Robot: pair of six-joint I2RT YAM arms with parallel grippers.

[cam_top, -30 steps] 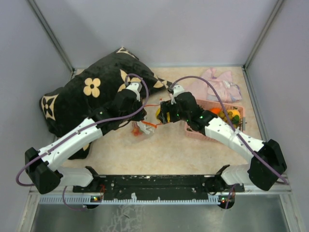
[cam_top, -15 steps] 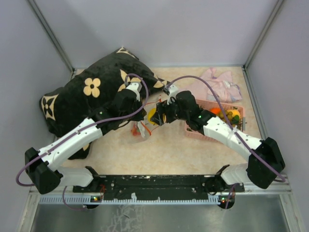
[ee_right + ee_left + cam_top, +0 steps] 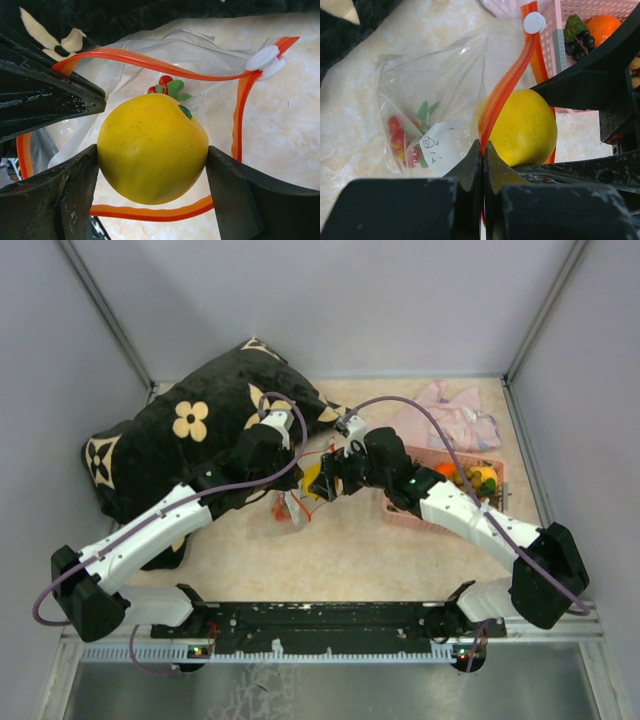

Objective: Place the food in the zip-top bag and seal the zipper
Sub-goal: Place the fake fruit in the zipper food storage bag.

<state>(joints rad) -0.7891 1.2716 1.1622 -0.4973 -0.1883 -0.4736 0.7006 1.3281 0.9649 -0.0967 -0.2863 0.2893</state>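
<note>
My right gripper [image 3: 152, 160] is opening around a yellow lemon [image 3: 152, 147] at the open mouth of the clear zip-top bag [image 3: 432, 95]. The lemon also shows in the left wrist view [image 3: 525, 127] and the top view [image 3: 318, 480]. My left gripper [image 3: 483, 150] is shut on the orange-red zipper strip [image 3: 507, 87] and holds one side of the mouth up. The strip loops round the lemon [image 3: 150, 60], with its white slider [image 3: 265, 59] at the far end. Small red fruits with green leaves [image 3: 402, 137] lie at the bag's bottom.
A pink basket [image 3: 490, 470] at the right holds an orange fruit [image 3: 602, 27] and dark grapes [image 3: 577, 40]. A black flower-patterned cushion [image 3: 190, 440] lies at the back left. A pale pink cloth [image 3: 455, 410] lies behind the basket.
My right gripper has carried the lemon a little leftward at the bag's open mouth. My left gripper has kept its hold on the zipper strip.
</note>
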